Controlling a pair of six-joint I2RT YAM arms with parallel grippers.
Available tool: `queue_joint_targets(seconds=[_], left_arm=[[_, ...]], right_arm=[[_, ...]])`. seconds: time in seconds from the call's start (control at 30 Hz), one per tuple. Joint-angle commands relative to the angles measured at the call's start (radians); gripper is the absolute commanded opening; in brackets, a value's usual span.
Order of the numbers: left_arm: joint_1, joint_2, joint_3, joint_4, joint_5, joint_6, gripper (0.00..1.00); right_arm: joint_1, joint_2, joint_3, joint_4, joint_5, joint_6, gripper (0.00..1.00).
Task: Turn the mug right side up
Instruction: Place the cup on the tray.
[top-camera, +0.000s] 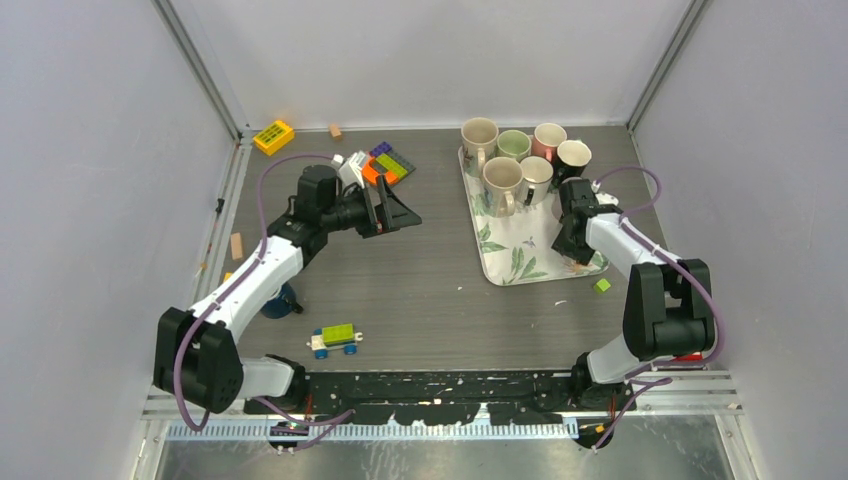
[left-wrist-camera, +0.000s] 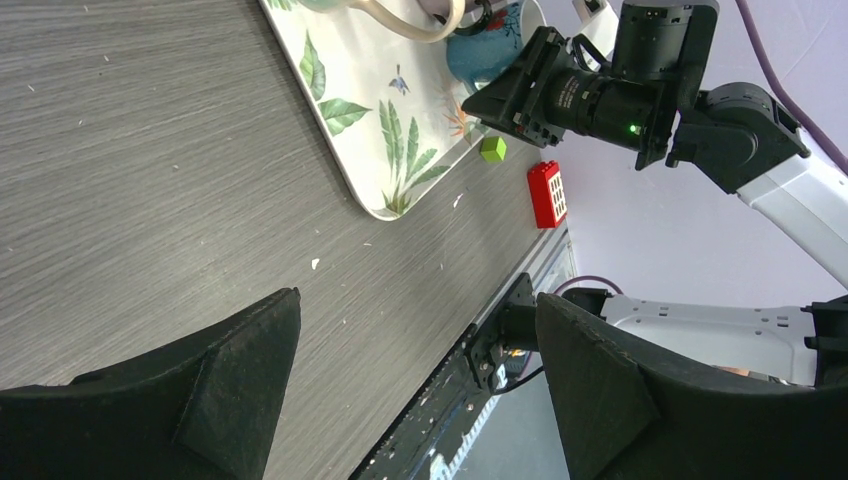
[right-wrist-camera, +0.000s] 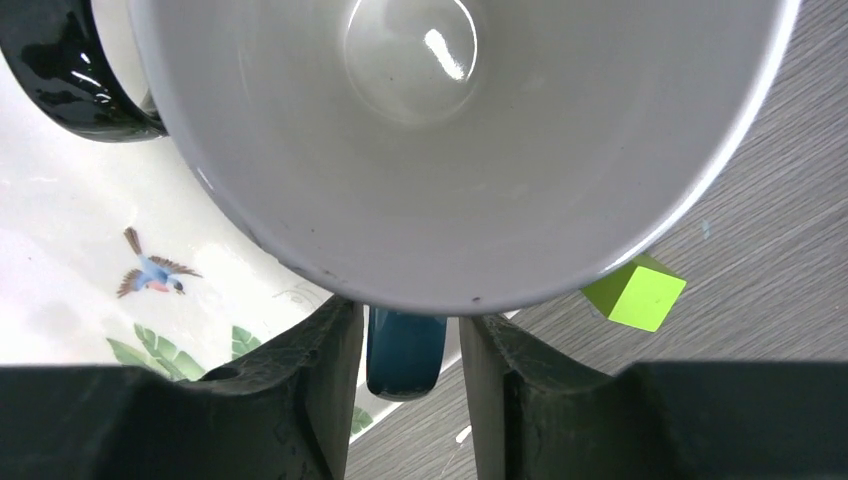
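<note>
Mug: the mug (right-wrist-camera: 450, 150) is seen in the right wrist view with its white inside and open mouth turned to the camera; it is placed at the near right corner of the tray (top-camera: 510, 255)
Handle: the dark blue handle (right-wrist-camera: 405, 350) is found between the two fingers of the right tool (right-wrist-camera: 410, 320)
Right tool: the fingers are held slightly apart around the handle, and a thin gap is seen beside it, so the handle is not clamped
Top view: the mug is hidden there under the right tool; six other mugs (top-camera: 515, 160) are shown upright at the far end of the tray
Left wrist view: the blue outer wall of the mug is shown only here, behind the right tool; a red block (left-wrist-camera: 547, 193) is also seen near the desk (top-camera: 400, 290) edge
Left tool: the left tool (top-camera: 395, 212) is held wide apart above the desk, with nothing between its fingers, well apart from the tray
Green cube: the green cube (right-wrist-camera: 635, 292) is laid on the desk just beside the tray corner, near the mug
Black handle: the black handle of another mug (right-wrist-camera: 60, 70) is seen beside the mug in the right wrist view
</note>
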Motion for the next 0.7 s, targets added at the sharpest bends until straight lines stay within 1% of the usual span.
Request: queue_joint_targets(seconds=[0.0, 0.17, 0.4, 0.5, 0.6, 0.67], left_arm=[[-0.003, 0.003, 0.028, 0.004, 0.025, 0.010, 0.89], [-0.003, 0.000, 0.026, -0.002, 0.021, 0.013, 0.89], [-0.002, -0.001, 0.029, -0.023, -0.020, 0.012, 0.89], [-0.002, -0.012, 0.032, -0.045, -0.051, 0.017, 0.89], [-0.002, -0.039, 0.037, -0.096, -0.106, 0.042, 0.89], [-0.002, -0.062, 0.042, -0.148, -0.174, 0.059, 0.89]], right_arm=[[-0.004, -0.002, 0.043, 0.005, -0.004, -0.011, 0.47], [-0.005, -0.015, 0.046, -0.003, -0.017, -0.015, 0.57], [-0.005, -0.099, 0.035, -0.036, -0.027, -0.016, 0.77], [-0.005, -0.144, 0.027, -0.051, -0.047, -0.017, 0.89], [-0.003, -0.188, 0.019, -0.068, -0.083, -0.016, 0.95], [-0.002, -0.232, 0.014, -0.079, -0.105, -0.014, 0.97]])
